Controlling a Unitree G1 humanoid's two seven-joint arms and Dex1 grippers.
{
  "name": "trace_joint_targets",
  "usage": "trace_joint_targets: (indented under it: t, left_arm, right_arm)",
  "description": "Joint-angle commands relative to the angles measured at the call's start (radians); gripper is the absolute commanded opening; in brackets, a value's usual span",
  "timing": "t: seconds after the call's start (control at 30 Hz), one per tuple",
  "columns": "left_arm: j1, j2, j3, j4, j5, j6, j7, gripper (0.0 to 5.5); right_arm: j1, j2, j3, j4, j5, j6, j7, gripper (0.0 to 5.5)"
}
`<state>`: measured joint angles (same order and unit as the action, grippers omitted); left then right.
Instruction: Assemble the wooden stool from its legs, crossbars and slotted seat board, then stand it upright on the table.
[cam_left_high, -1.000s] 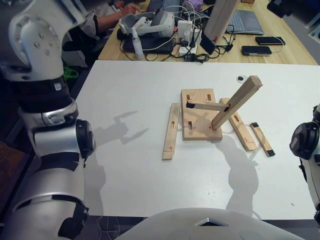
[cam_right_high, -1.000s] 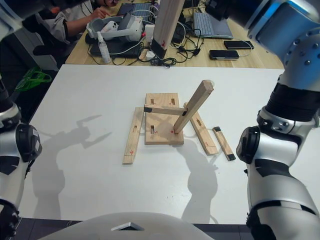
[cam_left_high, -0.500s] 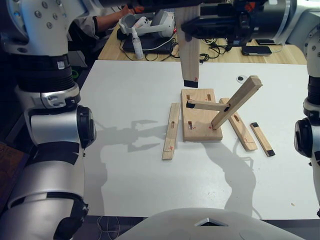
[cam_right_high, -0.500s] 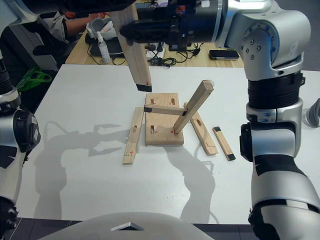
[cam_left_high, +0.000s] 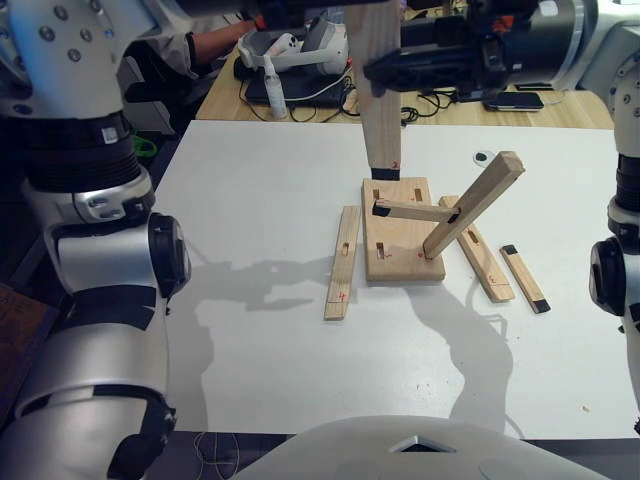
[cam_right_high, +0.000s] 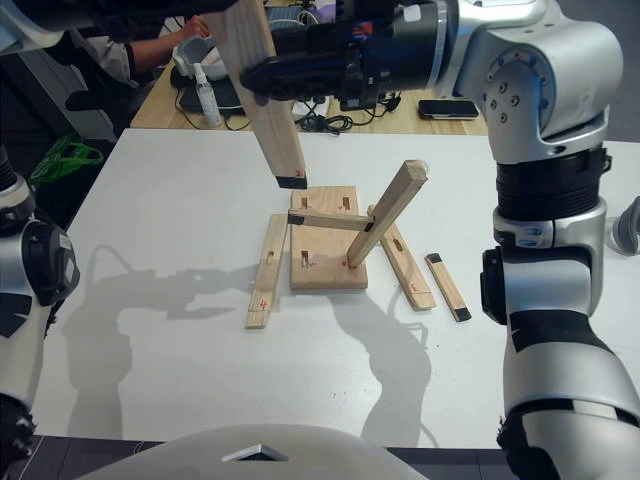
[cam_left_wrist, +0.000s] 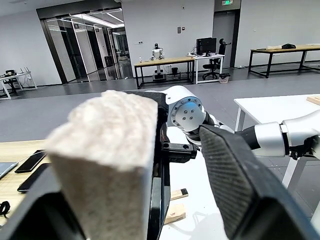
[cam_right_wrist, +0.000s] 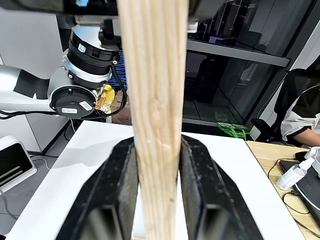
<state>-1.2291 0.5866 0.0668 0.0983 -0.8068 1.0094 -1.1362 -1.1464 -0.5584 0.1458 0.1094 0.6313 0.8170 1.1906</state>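
A long wooden leg (cam_left_high: 380, 90) hangs upright, its black-tipped lower end just over the far left corner of the slotted seat board (cam_left_high: 396, 263). My right gripper (cam_right_wrist: 152, 150) is shut on this leg (cam_right_wrist: 152, 100) partway up. My left gripper (cam_left_wrist: 150, 150) is at the leg's top end (cam_left_wrist: 105, 145); one finger (cam_left_wrist: 240, 175) stands off the wood with a gap. On the board another leg (cam_left_high: 475, 205) leans in the near right slot, with a crossbar (cam_left_high: 410, 210) jutting from it. A loose leg (cam_left_high: 341, 262) lies left of the board.
Right of the board lie another slotted leg (cam_left_high: 478, 262) and a short black-tipped crossbar (cam_left_high: 525, 278). A small round disc (cam_left_high: 483, 157) sits near the far edge of the white table (cam_left_high: 250, 200). Behind it stands a desk crowded with a headset, a bottle, cables and phones.
The held leg swung in from high at the back right to upright over the board's far left corner, then sank a little. Both arms came in over the table.
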Motion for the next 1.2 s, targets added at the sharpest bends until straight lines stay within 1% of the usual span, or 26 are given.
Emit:
trace_joint_targets:
  t: [0.03, 0.23, 0.37, 0.7, 0.73, 0.87, 0.97, 1.07, 1.1, 1.17, 1.2]
  left_arm:
    - [0.012, 0.022, -0.007, -0.014, -0.008, 0.005, -0.029, 2.36]
    - [0.025, 0.032, -0.01, 0.004, 0.019, -0.032, -0.032, 1.56]
    - [0.035, 0.037, 0.002, 0.0, 0.011, -0.037, -0.023, 1.12]
    - [0.062, 0.026, 0.03, -0.02, -0.004, -0.038, 0.019, 1.06]
    - [0.064, 0.021, 0.04, -0.026, -0.011, -0.035, 0.033, 1.06]
    - [0.09, 0.019, 0.067, -0.045, -0.028, -0.031, 0.072, 1.02]
    - [0.114, 0.025, 0.098, -0.05, -0.032, -0.036, 0.113, 1.02]
    - [0.147, 0.038, 0.127, -0.053, -0.02, -0.051, 0.158, 1.02]
    - [0.157, 0.039, 0.139, -0.053, -0.015, -0.058, 0.18, 1.02]
    - [0.179, 0.014, 0.191, -0.048, -0.002, -0.072, 0.295, 1.02]
    - [0.203, 0.002, 0.208, -0.06, 0.021, -0.081, 0.368, 1.02]
  right_arm:
    - [0.006, -0.014, -0.01, -0.002, -0.024, -0.005, 0.001, 1.0]
    - [0.005, -0.025, -0.021, 0.004, -0.035, -0.007, 0.015, 1.0]
    - [0.009, -0.032, -0.03, 0.003, -0.033, -0.007, 0.021, 1.0]
    - [0.026, -0.016, -0.066, -0.008, -0.039, -0.033, -0.016, 1.0]
    - [0.029, -0.015, -0.071, -0.008, -0.04, -0.038, -0.021, 1.37]
    - [0.053, -0.035, -0.083, -0.032, -0.039, -0.052, -0.012, 1.99]
    - [0.054, -0.062, -0.128, -0.02, -0.032, -0.053, -0.022, 2.48]
    - [0.025, -0.092, -0.239, 0.015, 0.029, -0.012, -0.043, 2.9]
    - [0.013, -0.094, -0.284, 0.031, 0.052, -0.002, -0.066, 3.12]
    - [-0.011, -0.08, -0.38, 0.081, 0.076, 0.01, -0.178, 3.15]
    - [-0.012, -0.068, -0.421, 0.115, 0.064, 0.0, -0.267, 3.15]
